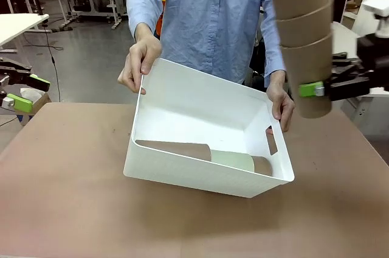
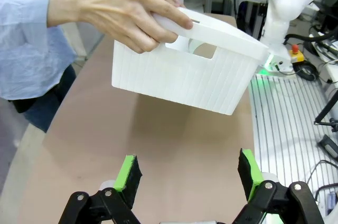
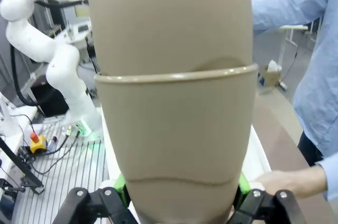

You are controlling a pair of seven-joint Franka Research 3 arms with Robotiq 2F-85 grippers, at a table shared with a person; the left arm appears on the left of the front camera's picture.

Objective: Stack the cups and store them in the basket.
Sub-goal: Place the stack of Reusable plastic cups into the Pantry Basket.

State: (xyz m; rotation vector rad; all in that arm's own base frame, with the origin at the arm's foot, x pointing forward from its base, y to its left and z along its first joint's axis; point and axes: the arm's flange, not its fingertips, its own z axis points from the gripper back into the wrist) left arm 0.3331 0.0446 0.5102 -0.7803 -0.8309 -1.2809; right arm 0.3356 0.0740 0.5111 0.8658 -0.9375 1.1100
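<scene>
So the space over the table (image 1: 61,209) was mostly taken up by the basket (image 1: 200,173), which was tipped up toward the robot, its far rim lifted by the person's hands (image 1: 138,63) while the near edge was also clear of the table. Some cups (image 1: 200,150) were already lying inside along the low wall, tan ones with a mint one (image 1: 233,160) nested between them, so part of the job seemed done.

A stack (image 1: 304,33) of three tan cups was held up at the right, above and just beside the basket's right end. The step in hand was judged to be the storing one: stack made, not yet in. For the next move, the stack would probably need to be swung over the opening, laid lengthwise and lowered next to the cups already there before being let go.

The right gripper (image 1: 316,90) was clamped on the bottom cup of the stack, green pads pressed against its sides. The left gripper (image 2: 187,174) was spread wide with nothing between its fingers, parked at the table's left edge well away from the basket.
</scene>
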